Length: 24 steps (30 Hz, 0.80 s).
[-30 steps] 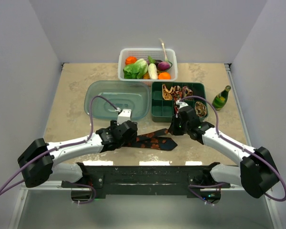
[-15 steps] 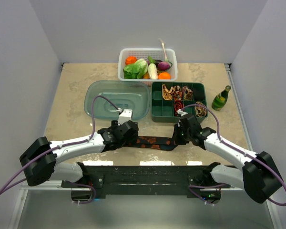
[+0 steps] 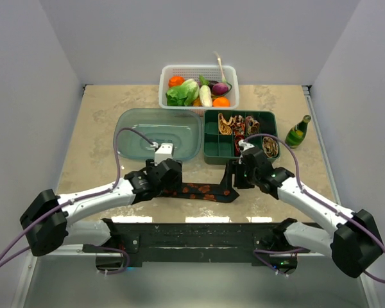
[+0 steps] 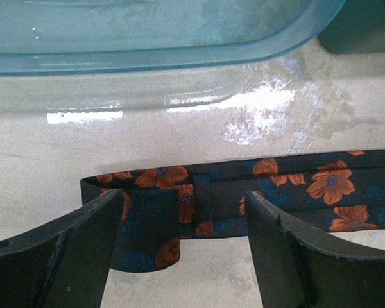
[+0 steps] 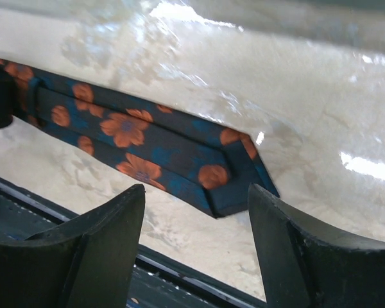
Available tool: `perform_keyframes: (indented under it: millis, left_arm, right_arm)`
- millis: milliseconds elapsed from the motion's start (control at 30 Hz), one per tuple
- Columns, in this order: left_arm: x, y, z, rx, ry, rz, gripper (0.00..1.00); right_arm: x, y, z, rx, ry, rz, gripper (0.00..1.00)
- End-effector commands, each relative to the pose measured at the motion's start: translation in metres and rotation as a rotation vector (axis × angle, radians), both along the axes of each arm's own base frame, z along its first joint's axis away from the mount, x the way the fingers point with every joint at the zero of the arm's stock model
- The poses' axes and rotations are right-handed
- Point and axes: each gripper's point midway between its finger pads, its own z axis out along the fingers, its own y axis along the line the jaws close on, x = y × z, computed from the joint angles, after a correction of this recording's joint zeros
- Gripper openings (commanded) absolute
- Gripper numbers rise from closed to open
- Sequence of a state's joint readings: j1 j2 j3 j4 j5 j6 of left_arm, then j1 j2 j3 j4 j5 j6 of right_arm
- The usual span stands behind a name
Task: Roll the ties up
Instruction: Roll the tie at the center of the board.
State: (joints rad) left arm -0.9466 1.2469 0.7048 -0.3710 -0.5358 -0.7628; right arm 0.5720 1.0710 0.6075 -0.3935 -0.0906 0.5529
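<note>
The dark floral tie (image 3: pixel 202 190) lies flat on the tabletop (image 3: pixel 96 122) in the lower middle of the top view. The left hand (image 4: pixel 183 218) stands wide over its folded left end; the right hand (image 5: pixel 196 199) stands wide over its pointed tip, gripping nothing.

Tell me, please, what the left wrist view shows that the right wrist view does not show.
Only the left wrist view: the teal container and a corner of the green box. Only the right wrist view: the pointed tip and the dark rail at the near edge of the table. Both: the same dark tie with orange flowers, lying flat between the open fingers of the left gripper or the right gripper, not gripped.
</note>
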Motion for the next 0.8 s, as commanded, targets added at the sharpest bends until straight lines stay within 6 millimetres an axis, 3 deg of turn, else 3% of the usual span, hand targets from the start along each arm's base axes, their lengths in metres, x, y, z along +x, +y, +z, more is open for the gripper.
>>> perform_keyframes:
  millis: [0, 167, 200, 233, 300, 333, 367, 400, 467, 500, 533, 767]
  left_arm:
    - [0.009, 0.003, 0.021, -0.074, -0.041, 0.008, 0.81]
    - [0.012, 0.015, 0.025, -0.161, -0.038, 0.023, 0.82]
    - [0.01, 0.015, 0.025, -0.184, -0.028, 0.012, 0.82]
    - [0.012, 0.023, 0.027, -0.208, -0.035, 0.033, 0.83]
    - [0.01, 0.025, 0.028, -0.255, -0.017, 0.025, 0.84]
    - [0.012, 0.036, 0.029, -0.281, -0.023, 0.052, 0.84]
    - [0.012, 0.041, 0.03, -0.306, -0.024, 0.059, 0.85]
    - [0.007, 0.038, 0.031, -0.356, -0.001, 0.029, 0.86]
    - [0.011, 0.056, 0.035, -0.432, -0.024, 0.075, 0.87]
    - [0.005, 0.051, 0.037, -0.494, -0.003, 0.035, 0.88]
    - [0.009, 0.064, 0.04, -0.533, -0.025, 0.072, 0.89]
    - [0.001, 0.072, 0.023, -0.743, 0.054, 0.028, 0.89]
  right_arm:
    - [0.026, 0.028, 0.027, 0.02, -0.103, 0.052, 0.68]
    - [0.026, 0.089, 0.035, 0.022, -0.153, 0.201, 0.59]
    - [0.029, 0.103, 0.032, 0.019, -0.148, 0.223, 0.53]
    - [0.021, 0.12, 0.033, 0.047, -0.144, 0.281, 0.38]
    - [0.024, 0.15, 0.046, 0.097, -0.184, 0.335, 0.18]
    - [0.017, 0.165, 0.039, 0.096, -0.174, 0.38, 0.05]
    - [0.015, 0.179, 0.04, 0.121, -0.18, 0.409, 0.01]
    - [0.016, 0.193, 0.049, 0.147, -0.196, 0.437, 0.0]
    - [0.006, 0.215, 0.04, 0.16, -0.176, 0.496, 0.0]
    - [0.007, 0.226, 0.047, 0.179, -0.19, 0.509, 0.0]
    - [0.001, 0.234, 0.046, 0.189, -0.19, 0.529, 0.0]
    - [0.003, 0.264, 0.037, 0.202, -0.187, 0.574, 0.0]
